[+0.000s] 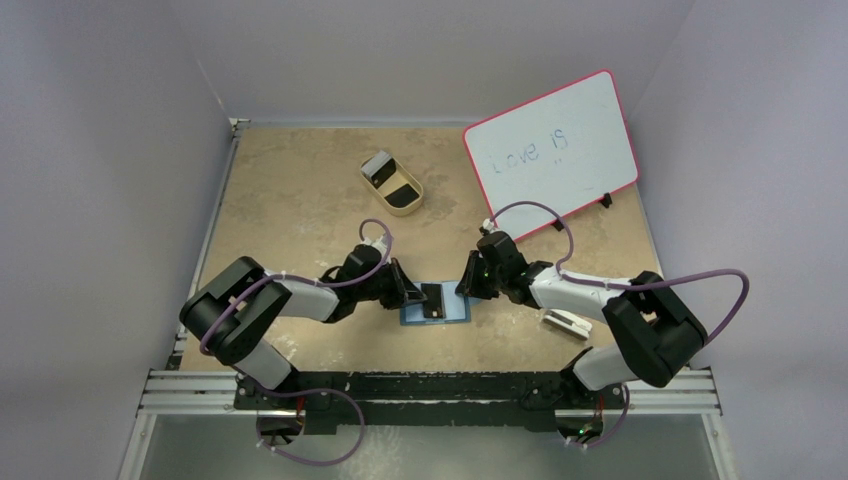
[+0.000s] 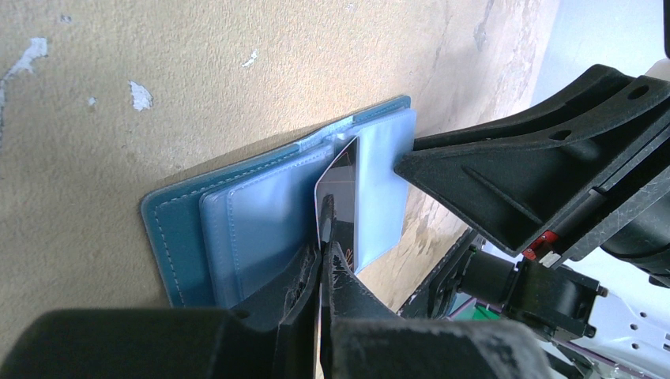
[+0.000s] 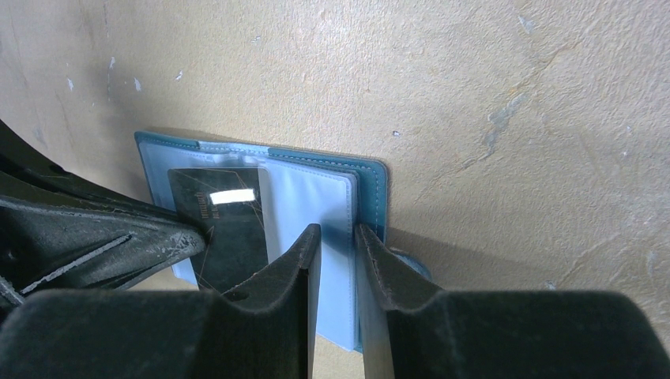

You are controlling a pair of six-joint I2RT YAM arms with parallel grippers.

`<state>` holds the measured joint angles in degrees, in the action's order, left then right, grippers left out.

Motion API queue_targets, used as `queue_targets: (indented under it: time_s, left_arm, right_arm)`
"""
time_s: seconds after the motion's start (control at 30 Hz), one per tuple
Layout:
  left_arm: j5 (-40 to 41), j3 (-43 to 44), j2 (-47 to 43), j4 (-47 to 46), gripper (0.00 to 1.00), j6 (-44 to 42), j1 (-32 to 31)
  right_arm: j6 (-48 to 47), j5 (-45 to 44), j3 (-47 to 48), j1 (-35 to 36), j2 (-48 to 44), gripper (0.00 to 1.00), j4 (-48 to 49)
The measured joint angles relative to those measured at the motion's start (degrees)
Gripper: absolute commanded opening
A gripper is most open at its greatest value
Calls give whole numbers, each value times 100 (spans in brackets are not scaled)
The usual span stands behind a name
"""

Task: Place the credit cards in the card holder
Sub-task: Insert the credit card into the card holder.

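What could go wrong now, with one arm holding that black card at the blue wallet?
1. The left gripper pinches the black card by one end, tilted against the card holder. The card could catch on a sleeve edge and bend or slip.
2. The card holder lies loose on the table, with only the right gripper at its pale sleeves, so a push might slide it away.
3. The two grippers sit very close and could bump.

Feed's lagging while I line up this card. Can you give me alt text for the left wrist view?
The left gripper, shut on a black card held on edge, points it at the clear sleeves of an open blue wallet lying flat on the tan table. Opposite it, the right gripper's finger reaches to the sleeves' edge.
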<state>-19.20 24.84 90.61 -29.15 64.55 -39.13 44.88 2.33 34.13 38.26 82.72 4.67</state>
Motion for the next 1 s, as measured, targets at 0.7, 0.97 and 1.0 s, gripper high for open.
queue_targets:
  time_s: [0.7, 0.97, 1.0]
  left_arm:
    - [-46, 507, 680, -188, 0, 70, -234]
    - [57, 560, 1014, -710, 3, 389, -400]
    - [116, 560, 1029, -767, 6, 415, -420]
  right_arm:
    - [-2, 4, -7, 4, -15, 25, 7]
    - [11, -20, -63, 4, -55, 25, 85]
    - [13, -50, -66, 2, -70, 25, 79]
